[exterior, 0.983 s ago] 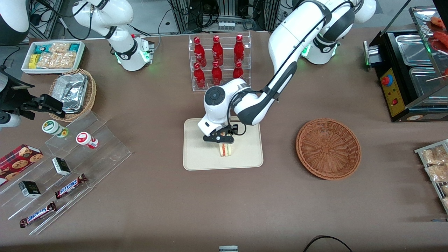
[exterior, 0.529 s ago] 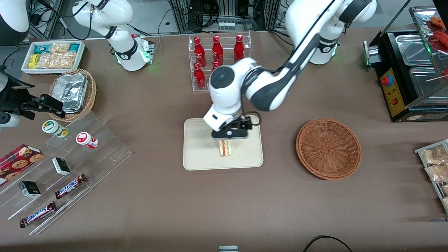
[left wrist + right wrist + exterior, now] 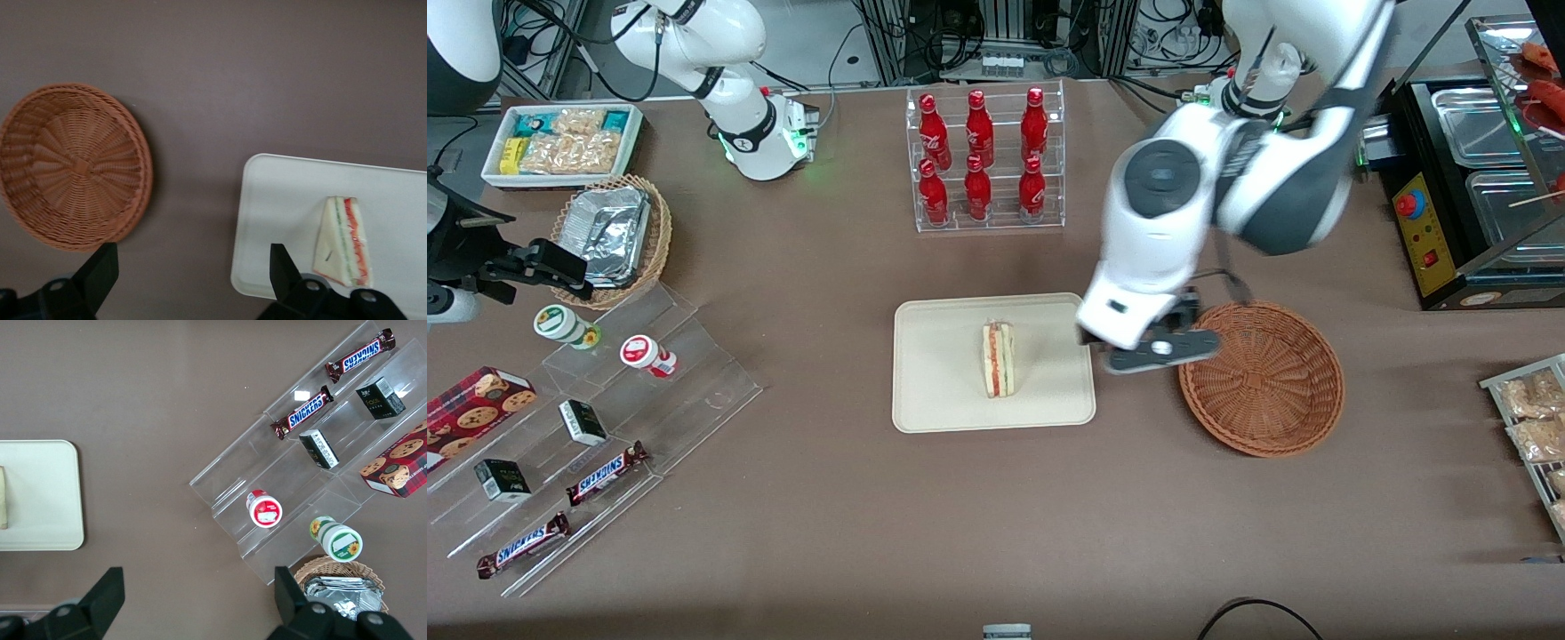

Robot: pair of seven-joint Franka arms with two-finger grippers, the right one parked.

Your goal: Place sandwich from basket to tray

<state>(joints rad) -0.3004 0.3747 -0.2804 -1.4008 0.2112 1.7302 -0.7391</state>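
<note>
The sandwich (image 3: 998,358) stands on its edge in the middle of the cream-white tray (image 3: 934,382), red and green filling showing; the left wrist view shows the sandwich (image 3: 345,241) on the tray (image 3: 280,200) too. The reddish-brown wicker basket (image 3: 1261,378) sits beside the tray, toward the working arm's end, with nothing in it (image 3: 72,163). My gripper (image 3: 1158,348) hangs high above the table over the gap between tray and basket. It is open, its fingers (image 3: 100,270) spread wide with only bare table between them.
A clear rack of red bottles (image 3: 983,156) stands farther from the front camera than the tray. Acrylic steps with candy bars and cups (image 3: 596,418), a tan basket of foil trays (image 3: 614,236) and a white snack box (image 3: 560,142) lie toward the parked arm's end. A black warmer (image 3: 1467,178) stands at the working arm's end.
The gripper let go of the sandwich on the tray, rose, and swung sideways toward the basket. The sandwich stays standing on the tray.
</note>
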